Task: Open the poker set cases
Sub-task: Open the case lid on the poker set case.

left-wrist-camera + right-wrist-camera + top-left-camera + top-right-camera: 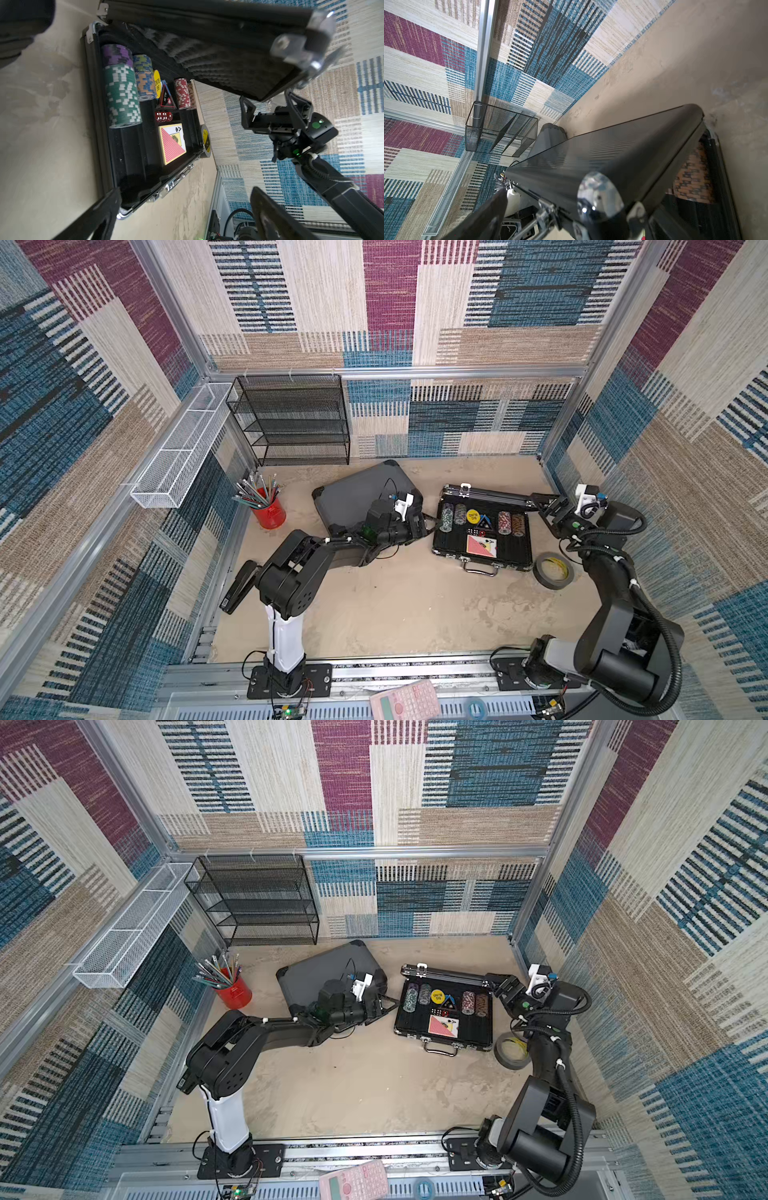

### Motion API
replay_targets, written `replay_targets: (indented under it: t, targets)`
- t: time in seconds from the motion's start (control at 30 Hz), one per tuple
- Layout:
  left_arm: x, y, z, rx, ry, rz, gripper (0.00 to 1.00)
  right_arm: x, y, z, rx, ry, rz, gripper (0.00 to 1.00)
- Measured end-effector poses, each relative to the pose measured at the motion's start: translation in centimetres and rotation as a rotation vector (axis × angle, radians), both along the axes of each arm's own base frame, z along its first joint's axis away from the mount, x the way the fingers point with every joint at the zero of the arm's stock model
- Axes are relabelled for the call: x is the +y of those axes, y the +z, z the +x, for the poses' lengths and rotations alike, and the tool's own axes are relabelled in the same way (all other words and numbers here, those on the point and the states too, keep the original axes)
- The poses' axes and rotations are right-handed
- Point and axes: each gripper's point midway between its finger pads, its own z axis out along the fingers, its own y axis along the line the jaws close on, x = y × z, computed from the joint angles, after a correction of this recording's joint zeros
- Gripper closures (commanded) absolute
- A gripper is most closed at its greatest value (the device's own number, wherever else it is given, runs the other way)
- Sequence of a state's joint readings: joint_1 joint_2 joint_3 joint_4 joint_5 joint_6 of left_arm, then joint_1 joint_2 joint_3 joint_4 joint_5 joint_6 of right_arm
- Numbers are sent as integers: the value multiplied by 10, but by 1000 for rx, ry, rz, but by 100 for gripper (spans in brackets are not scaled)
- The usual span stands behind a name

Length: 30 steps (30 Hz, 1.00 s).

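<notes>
Between both pairs of jaws, the black case (515,551) is lying open, lid (490,495) upright; right jaws are gaping wide at that lid's end, left jaws likewise beside the closed grey case (353,497).

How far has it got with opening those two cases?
Done: black case lies open, lid up, chips showing. In hand: open right gripper at that lid's end; open left gripper between cases. Left: grey case, seemingly still shut.

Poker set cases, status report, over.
Left gripper open, empty. Right gripper open beside slim black silver-latched case, lid upright. Grey ribbed case: unclear behind left arm.
</notes>
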<state>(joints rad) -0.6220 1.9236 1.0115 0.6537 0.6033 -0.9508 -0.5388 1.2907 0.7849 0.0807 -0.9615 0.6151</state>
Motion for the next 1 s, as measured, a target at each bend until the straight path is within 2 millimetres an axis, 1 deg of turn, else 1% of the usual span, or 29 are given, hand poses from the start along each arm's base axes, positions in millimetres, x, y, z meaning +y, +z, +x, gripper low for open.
replay_targets:
  t: [0.17,0.33,0.5,0.67,0.9,1.0]
  targets:
    - [1,-16,-2,13,-18,72,3,-12,19,19,-40,-3,-17,0]
    - [-7,-27,2,16,-28,121,3,-29,25,45,-56,-15,-31,0]
    - [-8,-38,4,27,-23,163,3,-43,33,67,-71,-21,-43,0]
    - [-8,-45,6,34,-24,187,3,-52,34,81,-74,-29,-36,0]
    - [-14,-53,7,39,-39,199,3,-60,40,93,-88,-42,-28,0]
    - [-15,-57,7,44,-42,202,3,-64,39,100,-87,-44,-23,0]
